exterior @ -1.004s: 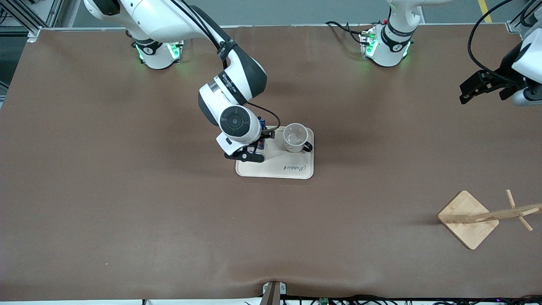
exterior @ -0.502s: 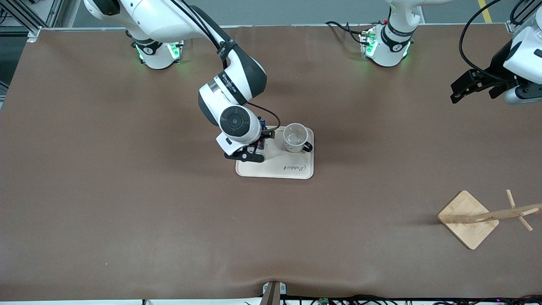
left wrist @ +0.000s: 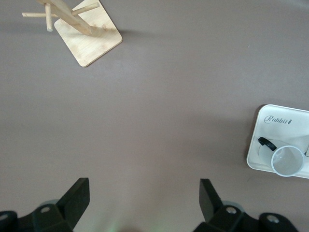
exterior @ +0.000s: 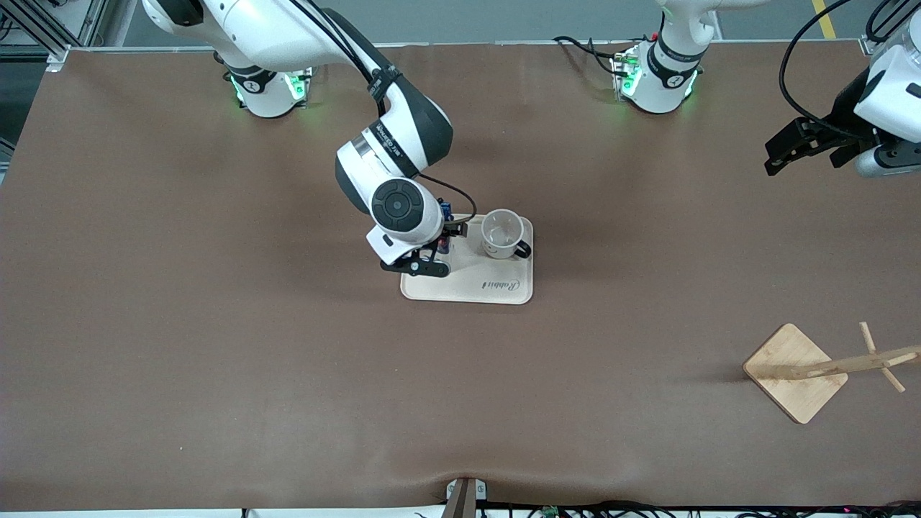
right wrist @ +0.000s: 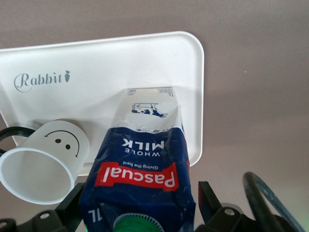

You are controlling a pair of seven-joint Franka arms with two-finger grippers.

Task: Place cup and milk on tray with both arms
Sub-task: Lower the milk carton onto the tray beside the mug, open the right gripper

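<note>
Left pincer [exterior: 791,147] drifted toward tray [exterior: 504,291], fingers apart, empty. Right pincer [exterior: 432,252] apart around milk [right wrist: 140,164]; cup [exterior: 501,234] beside.

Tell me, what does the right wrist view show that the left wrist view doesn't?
Only the right wrist view shows the milk standing on the tray, between the open fingers of the right claw, and the cup's smiley face. Only the left wrist view shows the wooden stand and the open, empty left claw over bare table. Both show the tray with the cup on it.
</note>
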